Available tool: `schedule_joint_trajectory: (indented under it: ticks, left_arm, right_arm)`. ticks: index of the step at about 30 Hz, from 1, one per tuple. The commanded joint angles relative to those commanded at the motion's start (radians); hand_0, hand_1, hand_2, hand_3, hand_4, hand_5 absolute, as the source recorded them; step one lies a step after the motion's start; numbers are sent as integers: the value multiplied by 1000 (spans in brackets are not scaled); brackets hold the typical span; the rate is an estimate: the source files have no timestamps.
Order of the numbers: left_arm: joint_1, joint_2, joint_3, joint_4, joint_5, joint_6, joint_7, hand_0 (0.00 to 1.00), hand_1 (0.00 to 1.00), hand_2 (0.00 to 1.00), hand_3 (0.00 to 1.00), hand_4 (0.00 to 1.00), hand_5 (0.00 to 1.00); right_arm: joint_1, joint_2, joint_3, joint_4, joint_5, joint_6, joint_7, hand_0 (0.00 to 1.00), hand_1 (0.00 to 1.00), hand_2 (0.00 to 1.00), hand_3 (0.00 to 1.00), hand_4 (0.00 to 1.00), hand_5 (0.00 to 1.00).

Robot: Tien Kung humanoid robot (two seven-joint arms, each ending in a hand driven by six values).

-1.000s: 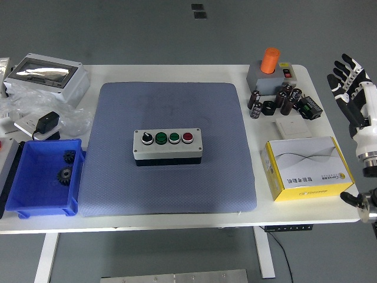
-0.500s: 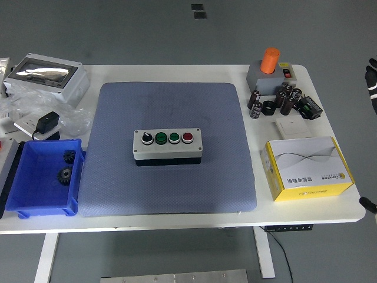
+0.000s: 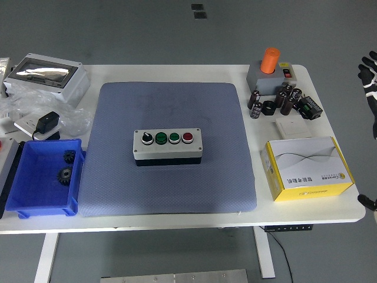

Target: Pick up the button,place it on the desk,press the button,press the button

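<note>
The right hand [image 3: 369,73] shows only as a sliver at the right picture edge, beyond the bench [image 3: 177,71]. 1 second ago the whole hand stood there with fingers spread; half a second ago only a trace remained; now a few black fingertips with white bands are back in view. Whether the fingers are spread or curled cannot be told from this sliver. They hold nothing visible. The left hand is out of view.

The button box [image 3: 168,146] sits flat at the middle of the blue-grey mat [image 3: 171,106], unmoved across all 3 frames. Its 4 controls face up: 1 black selector [image 3: 147,138], 2 green buttons [image 3: 168,138] and 1 red button [image 3: 187,137].

Judgement: the box is already placed on the bench, so the pick-and-place step appears complete. With the hand well apart from the box, no press is under way.
</note>
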State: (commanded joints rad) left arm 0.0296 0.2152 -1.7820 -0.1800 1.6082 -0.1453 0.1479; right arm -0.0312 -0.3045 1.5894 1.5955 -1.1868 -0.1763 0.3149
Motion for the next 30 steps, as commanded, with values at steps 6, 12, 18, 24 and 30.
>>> schedule_joint_trajectory:
  ticks: [6, 12, 18, 24, 30]
  left_arm:
    - [18, -8, 6, 0, -27, 6, 1, 656, 659, 642, 725, 661, 501]
    - [38, -19, 15, 0, -71, 17, 1, 656, 660, 642, 723, 661, 500]
    - [63, -38, 11, 0, -94, 22, 6, 657, 661, 644, 722, 661, 501]
    - [64, -49, 2, 0, -92, 22, 11, 657, 661, 645, 721, 661, 500]
    - [65, -52, -8, 0, -89, 26, 12, 657, 661, 645, 720, 661, 501]
  right_arm:
    - [41, -4, -42, -32, 0, 11, -19, 823, 813, 814, 816, 856, 594]
    - [81, 4, -101, -72, 0, 24, -40, 823, 807, 813, 818, 856, 597]
    - [128, -2, -151, -86, -13, 25, -51, 822, 800, 813, 820, 856, 597]
    - [135, -2, -166, -94, -11, 28, -55, 824, 799, 813, 821, 855, 597]
    - [122, 7, -158, -99, 18, 41, -53, 825, 802, 813, 821, 853, 599]
